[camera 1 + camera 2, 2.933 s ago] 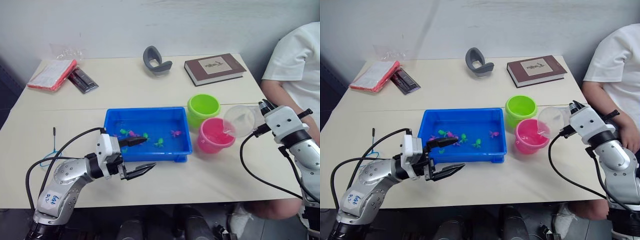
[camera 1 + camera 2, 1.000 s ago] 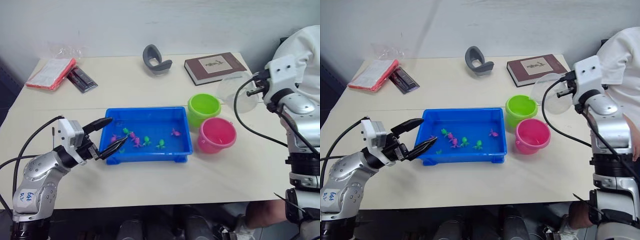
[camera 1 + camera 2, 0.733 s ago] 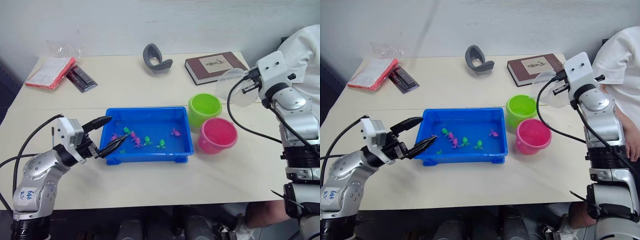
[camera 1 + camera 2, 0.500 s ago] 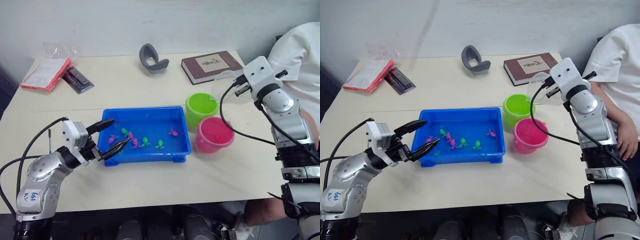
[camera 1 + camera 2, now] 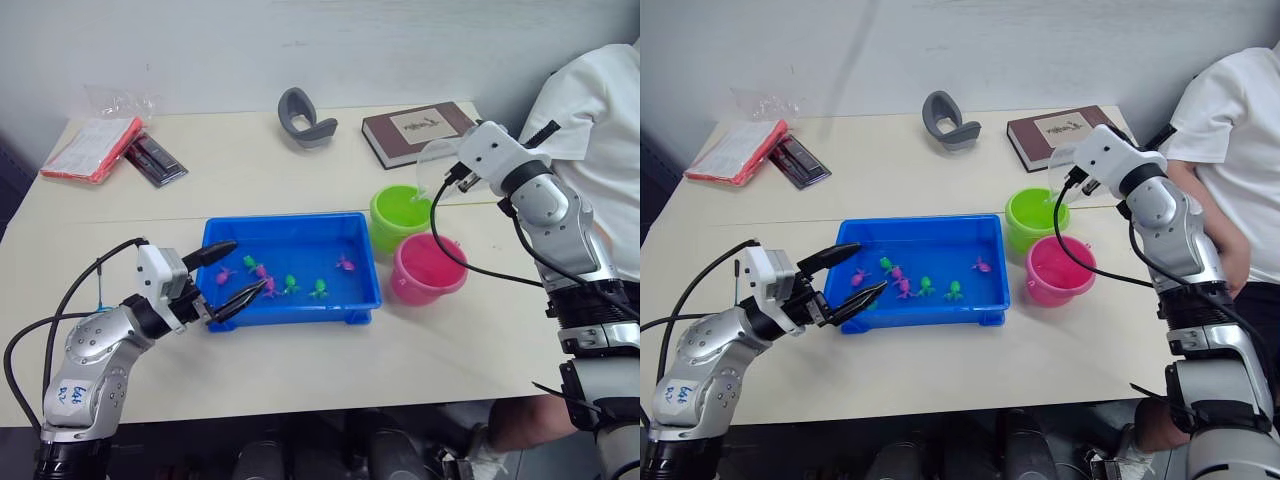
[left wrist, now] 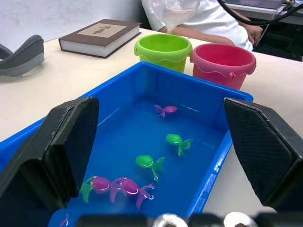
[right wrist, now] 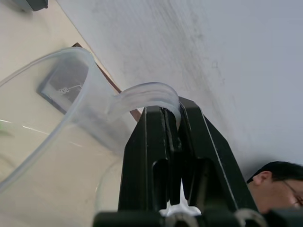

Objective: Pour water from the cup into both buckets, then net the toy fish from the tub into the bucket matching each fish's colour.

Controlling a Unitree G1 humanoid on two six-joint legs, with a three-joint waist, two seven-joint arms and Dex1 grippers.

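Note:
My right gripper is shut on the handle of the clear cup. The cup hangs tilted just above the far rim of the lime green bucket. The pink bucket stands right in front of the green one. Several small magenta and green toy fish float in the blue tub. At the tub's near left corner my left gripper is open, one finger over the rim. Left of that arm lies the net, partly hidden by a cable.
At the back of the table lie a brown book, a grey curved object, a red packet and a dark flat item. A person in a white shirt sits at the table's right side.
My right arm has lifted the cup from beside the pink bucket and carried it left, over the green bucket. The left gripper has shifted to the tub's left corner and stays open.

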